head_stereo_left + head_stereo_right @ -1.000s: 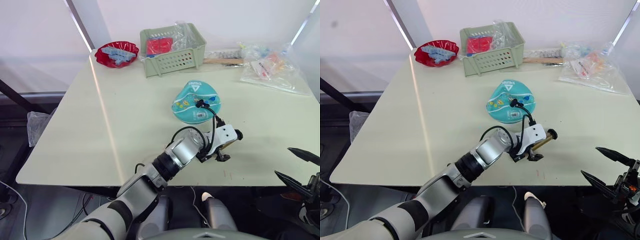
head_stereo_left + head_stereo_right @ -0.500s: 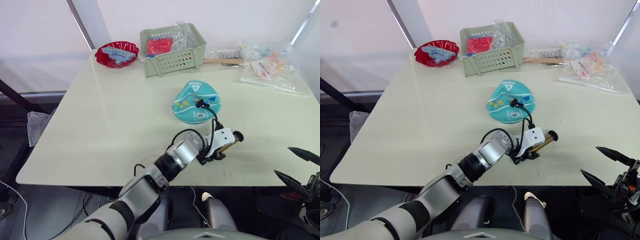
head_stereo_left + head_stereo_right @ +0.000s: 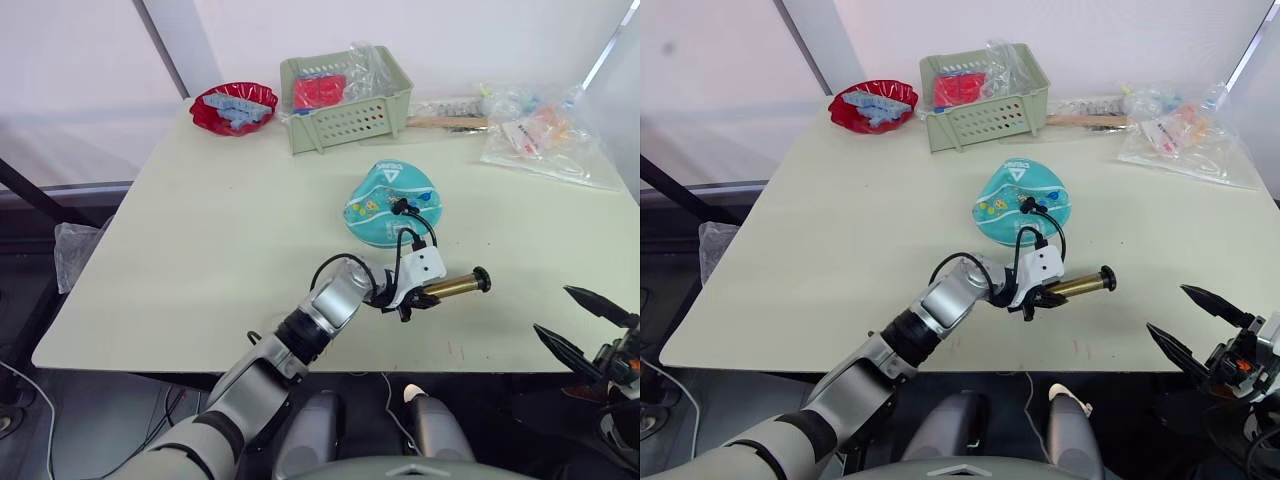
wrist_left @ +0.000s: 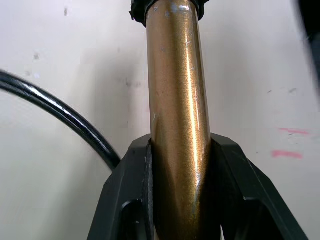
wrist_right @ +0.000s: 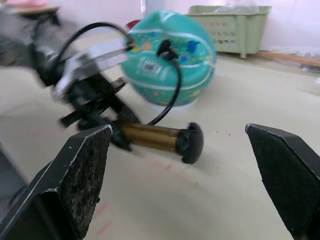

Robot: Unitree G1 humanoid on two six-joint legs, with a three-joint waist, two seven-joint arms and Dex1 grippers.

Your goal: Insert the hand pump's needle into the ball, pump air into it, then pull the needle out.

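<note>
The left claw [image 3: 418, 297] pinches the hand pump [image 3: 452, 286] by the near part of its brass barrel, the two black fingers [image 4: 131, 200] pressed against either side of the metal, as the left wrist view shows. The pump lies low over the pale surface [image 3: 200, 250] near its front edge, and whether it touches cannot be told. Its long axis runs almost level across the scene, from the claw out toward the robot's right, tilted slightly away from the robot at the far end, where a black cap [image 3: 483, 279] closes the barrel. From the claw end a thin black hose [image 3: 412, 232] rises, loops and runs back to the ball [image 3: 393, 204], ending in a small black fitting [image 3: 399, 208] seated on the ball's upper side; the needle itself is too small to make out. The teal ball rests on the surface just behind the pump, with its white triangle logo on the far side and a label patch facing the robot. The right claw [image 3: 1198, 322] hovers off the front right corner of the surface, its two black fingers [image 5: 75, 185] spread wide and empty, pointing toward the pump's capped end. At the back stand a green basket [image 3: 345, 95], a red dish [image 3: 234, 107] and some clear bags [image 3: 545, 135].
</note>
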